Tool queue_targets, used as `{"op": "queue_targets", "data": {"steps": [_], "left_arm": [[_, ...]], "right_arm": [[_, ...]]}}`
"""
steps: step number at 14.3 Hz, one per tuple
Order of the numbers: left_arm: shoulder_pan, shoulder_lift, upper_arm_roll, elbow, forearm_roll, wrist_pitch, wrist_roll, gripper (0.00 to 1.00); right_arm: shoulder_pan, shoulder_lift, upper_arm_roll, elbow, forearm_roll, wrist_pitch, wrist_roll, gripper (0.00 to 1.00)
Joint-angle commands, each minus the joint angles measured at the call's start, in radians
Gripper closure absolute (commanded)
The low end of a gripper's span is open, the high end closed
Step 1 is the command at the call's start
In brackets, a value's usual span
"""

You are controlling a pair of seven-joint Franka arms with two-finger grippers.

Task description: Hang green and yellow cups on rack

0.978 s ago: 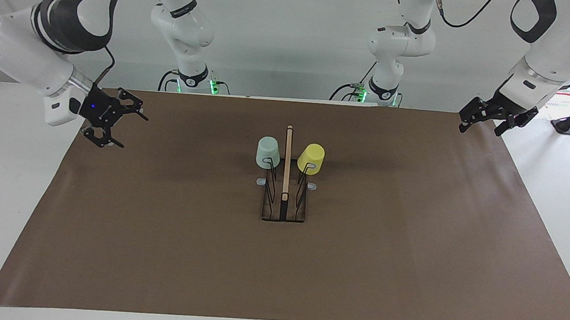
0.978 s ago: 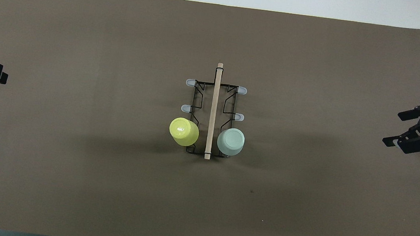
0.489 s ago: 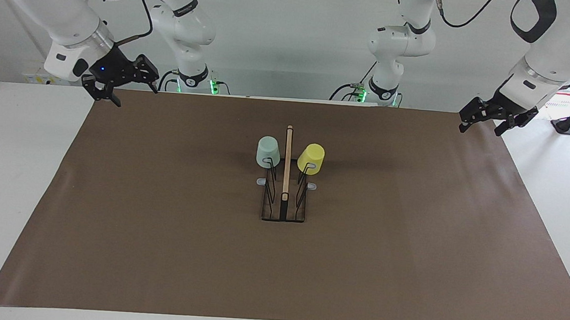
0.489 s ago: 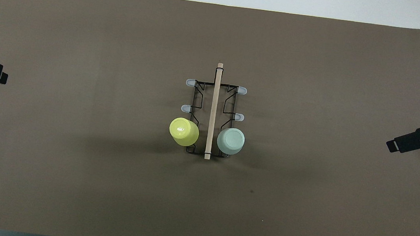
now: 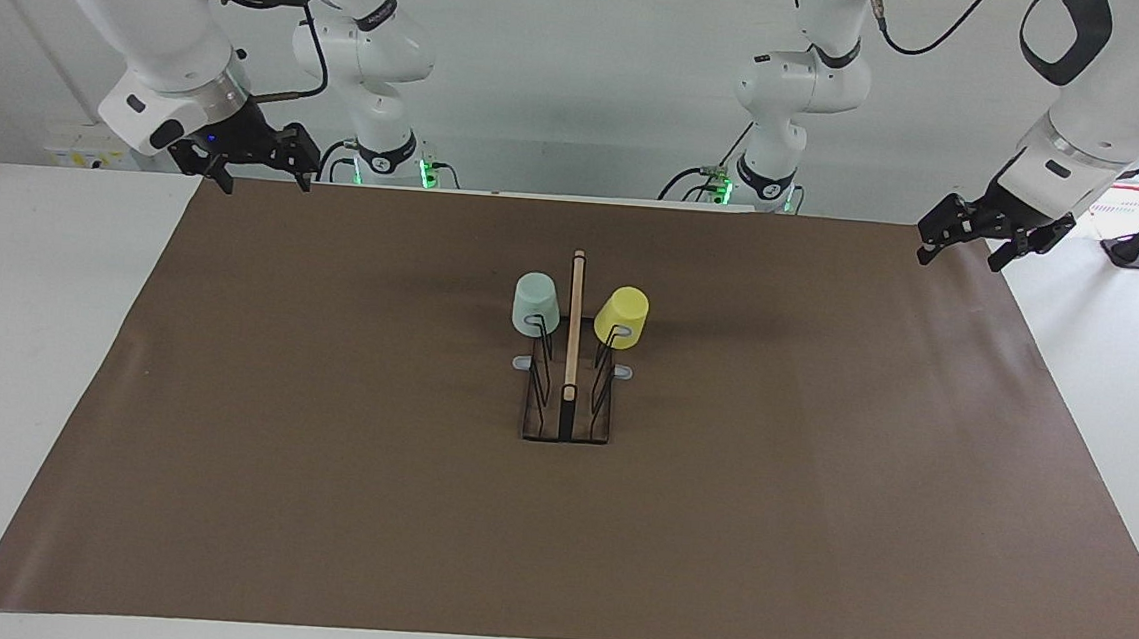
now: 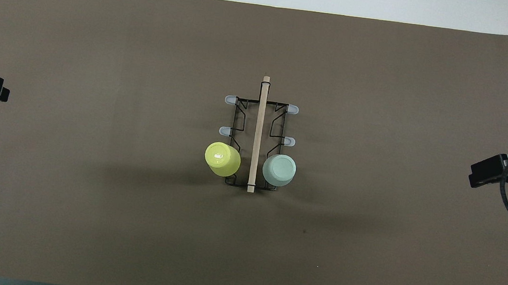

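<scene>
I see the pale mint green plastic cup [image 5: 536,304] and bright yellow plastic cup [image 5: 622,316] upturned on the black wire rack's [image 5: 568,400] 2 prongs nearest the robots, so they drain and stay put. The left gripper [image 5: 976,234] and right gripper [image 5: 252,159] hang at the table ends, fingers apart, holding nothing.

Prongs under green cup [image 5: 536,304] and yellow cup [image 5: 621,316] hidden; both grippers cut off overhead.

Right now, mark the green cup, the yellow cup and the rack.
green cup [image 5: 537,303], facing view, on its side wall.
yellow cup [image 6: 222,159], overhead view, on its upturned bottom.
rack [image 5: 574,320], facing view, on its wooden centre bar.
</scene>
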Motion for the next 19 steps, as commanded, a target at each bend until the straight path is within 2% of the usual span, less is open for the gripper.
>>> {"op": "queue_targets", "data": {"steps": [1,4,10,14,19], "left_arm": [[0.006,-0.001,-0.008,0.004,0.009,-0.004,-0.011,0.00],[0.006,-0.001,-0.008,0.004,0.009,-0.004,-0.011,0.00],[0.008,-0.001,-0.008,0.004,0.009,-0.004,-0.011,0.00],[0.008,-0.001,-0.008,0.004,0.009,-0.004,-0.011,0.00],[0.008,-0.001,-0.008,0.004,0.009,-0.004,-0.011,0.00]], "right_arm": [[0.040,-0.025,-0.042,-0.028,-0.013,0.024,0.022,0.00],[0.032,0.028,-0.044,0.040,-0.019,0.012,0.021,0.00],[-0.041,0.014,-0.030,0.025,-0.016,0.005,0.018,0.00],[-0.090,0.020,0.031,0.028,-0.021,0.028,0.011,0.00],[-0.092,0.026,0.033,0.037,-0.021,0.031,-0.021,0.00]]}}
